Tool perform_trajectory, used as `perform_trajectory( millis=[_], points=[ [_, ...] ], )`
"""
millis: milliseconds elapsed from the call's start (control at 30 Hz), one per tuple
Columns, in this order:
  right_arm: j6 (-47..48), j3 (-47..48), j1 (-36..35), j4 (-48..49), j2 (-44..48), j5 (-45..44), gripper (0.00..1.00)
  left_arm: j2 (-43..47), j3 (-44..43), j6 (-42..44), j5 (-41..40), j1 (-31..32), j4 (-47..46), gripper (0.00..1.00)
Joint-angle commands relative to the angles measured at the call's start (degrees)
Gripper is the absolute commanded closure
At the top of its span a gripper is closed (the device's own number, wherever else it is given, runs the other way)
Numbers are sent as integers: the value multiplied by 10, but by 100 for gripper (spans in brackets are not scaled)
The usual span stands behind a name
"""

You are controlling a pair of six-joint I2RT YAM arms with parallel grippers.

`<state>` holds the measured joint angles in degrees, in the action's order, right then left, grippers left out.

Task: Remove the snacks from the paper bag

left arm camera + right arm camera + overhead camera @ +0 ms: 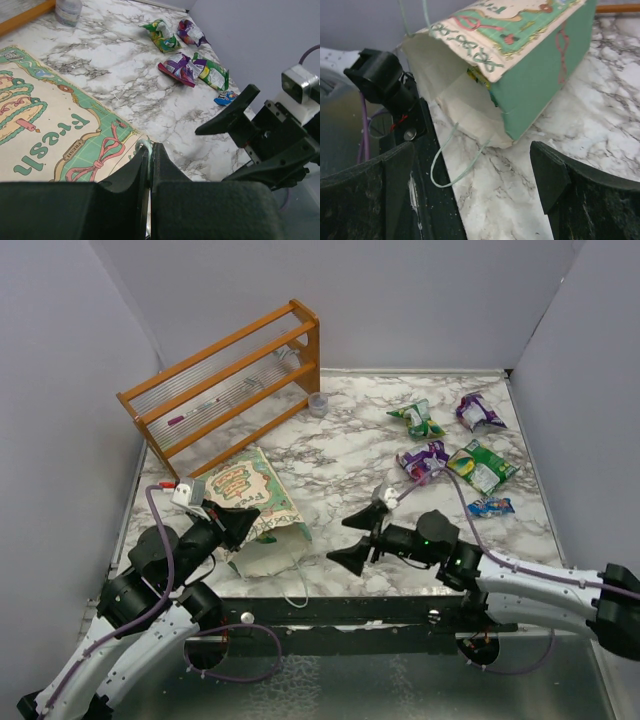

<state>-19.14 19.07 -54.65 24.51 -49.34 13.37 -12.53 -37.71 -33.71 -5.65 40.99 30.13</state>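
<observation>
Marble tabletop (340,455); paper bag (250,492) on side, upper cord handle clamped in left jaws. Right jaws wide apart, facing bag mouth; five snacks (481,466) lie behind them, one packet (479,79) maybe inside. Risk: held handle slips, mouth collapses; right jaws snag cord handle (438,186), drag bag.

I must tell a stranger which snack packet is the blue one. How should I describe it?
On the marble table, find the loose cluster of five packets on the right half, away from the paper bag. The blue packet lies at the cluster's near edge, beside the large green packet. It alone is blue and is the smallest; the others are green or purple.
</observation>
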Motion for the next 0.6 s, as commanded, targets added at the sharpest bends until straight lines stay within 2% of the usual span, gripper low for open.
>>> perform_trajectory(
  millis=[0, 133, 233, 400, 567],
  points=[
    [81, 43, -150, 24, -77, -177, 1, -4, -7, 2, -9, 0, -4, 100],
    [198, 99, -291, 60, -196, -303, 1, -11, -8, 2, -9, 0, -3, 100],
    [298, 154, -355, 74, -292, -379, 1, -13, -8, 2, -11, 1, -3, 100],
    [452, 196, -382, 171, -415, -412, 1, -13, -8, 2, -10, 0, -2, 100],
    [625, 174, -380, 374, -497, -378, 1, -12, -8, 2, -9, 0, -3, 100]
  ],
)
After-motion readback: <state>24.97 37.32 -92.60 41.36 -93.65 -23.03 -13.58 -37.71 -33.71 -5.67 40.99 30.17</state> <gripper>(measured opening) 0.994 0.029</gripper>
